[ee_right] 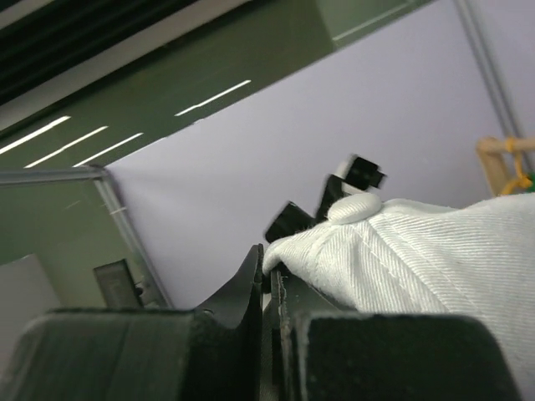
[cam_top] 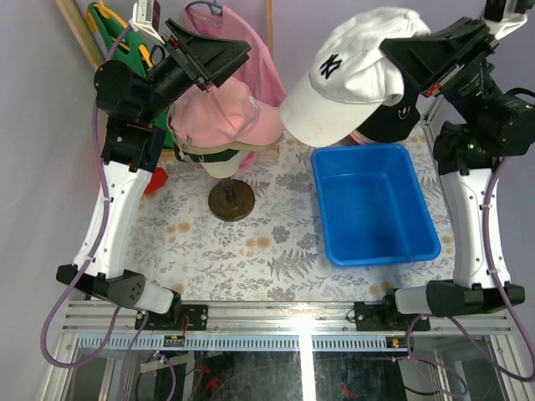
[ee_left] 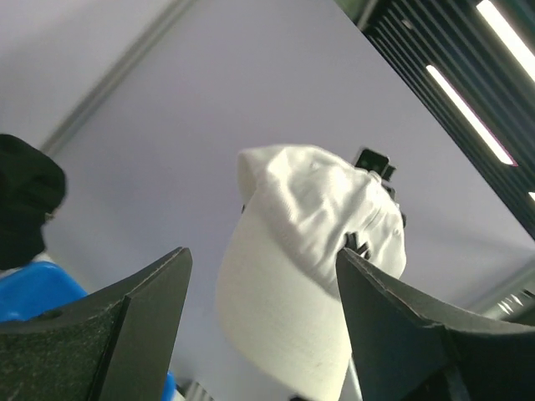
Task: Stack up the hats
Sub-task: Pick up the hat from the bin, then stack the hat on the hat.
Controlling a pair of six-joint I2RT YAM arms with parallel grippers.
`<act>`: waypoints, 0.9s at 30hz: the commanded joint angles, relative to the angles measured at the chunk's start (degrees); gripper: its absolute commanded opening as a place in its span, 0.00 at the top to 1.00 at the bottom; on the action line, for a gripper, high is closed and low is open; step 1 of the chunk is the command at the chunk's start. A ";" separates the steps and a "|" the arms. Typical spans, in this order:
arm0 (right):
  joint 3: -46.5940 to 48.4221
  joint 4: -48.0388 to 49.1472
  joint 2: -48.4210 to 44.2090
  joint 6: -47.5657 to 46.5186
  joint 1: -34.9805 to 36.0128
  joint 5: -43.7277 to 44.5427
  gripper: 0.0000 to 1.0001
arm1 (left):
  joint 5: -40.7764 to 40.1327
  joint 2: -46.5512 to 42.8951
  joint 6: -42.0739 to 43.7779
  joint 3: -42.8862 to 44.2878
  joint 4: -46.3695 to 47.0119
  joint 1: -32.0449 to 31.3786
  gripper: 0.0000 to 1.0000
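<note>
My right gripper [cam_top: 391,52] holds a white baseball cap [cam_top: 347,79] with a black logo high in the air over the far end of the blue bin. In the right wrist view the jaws [ee_right: 269,267] are shut on a fold of the white cap [ee_right: 435,259]. A pink cap [cam_top: 216,115] tops a stack on the cream mannequin head [cam_top: 222,167], with a dark brim [cam_top: 201,154] showing under it. My left gripper [cam_top: 224,57] hangs open just above the pink cap, nothing between its fingers [ee_left: 142,326]; through the gap I see the white cap [ee_left: 292,267]. A black hat [cam_top: 389,121] sits behind the bin.
A blue bin [cam_top: 418,242] stands on the right of the patterned table. The mannequin's round brown base [cam_top: 231,200] is left of it. A pink T-shirt [cam_top: 259,58] hangs behind the stack, and a green garment [cam_top: 113,25] hangs at the far left.
</note>
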 commanded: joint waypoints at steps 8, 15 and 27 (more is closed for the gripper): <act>16.57 26.01 9.86 23.80 0.26 5.12 1.00 | 10.59 0.92 -26.21 -9.26 32.06 0.46 0.29; 22.35 25.97 14.50 23.03 4.91 6.54 1.00 | 12.41 3.72 -35.69 -9.45 45.08 -1.54 0.28; 35.04 19.81 22.98 18.07 13.18 5.99 1.00 | 15.08 4.11 -37.95 -12.53 48.14 -3.85 0.28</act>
